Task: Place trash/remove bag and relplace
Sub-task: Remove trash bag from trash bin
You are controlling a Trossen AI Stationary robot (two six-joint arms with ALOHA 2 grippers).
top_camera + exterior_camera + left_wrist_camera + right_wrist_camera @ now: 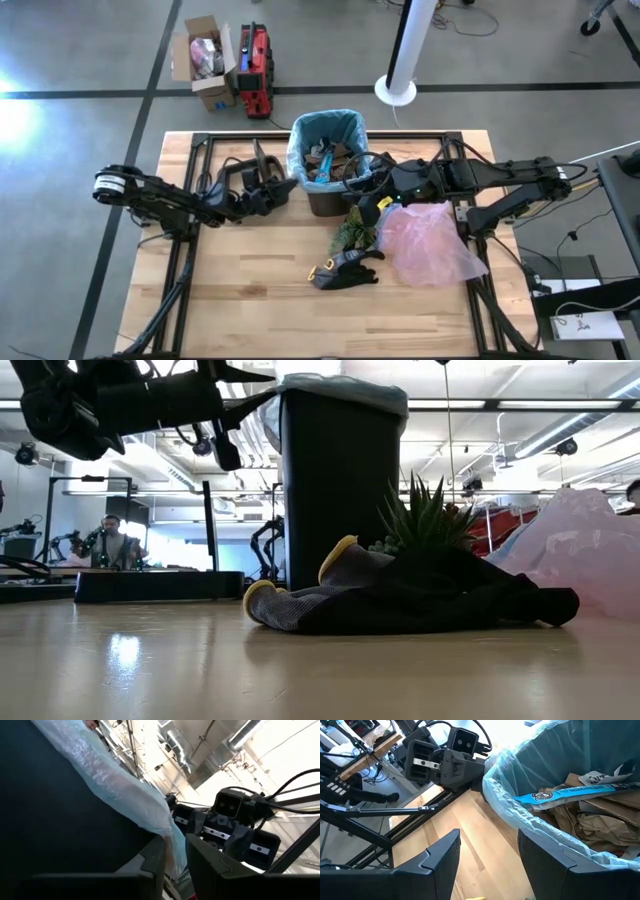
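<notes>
L gripper (175, 857), nearly shut on the bag (300, 150) hem at frame centre, may tear it or tip the bin (325, 195); R gripper (487, 855) gapes empty.

Even, bright overhead light fills the high view, with a hot white glare patch on the floor (15, 115) at the far left edge and only soft shadows under the arms on the desk (250, 290). At desk height the bin (335, 485) and glove (400, 600) stand dark against glowing ceiling strip lights, whose reflection smears pale across the near, blurred desk surface. The left wrist view is strongly backlit, its ceiling blown out to white and the bag (120, 790) shining. The right wrist view is clear, washed out at the upper edge.
</notes>
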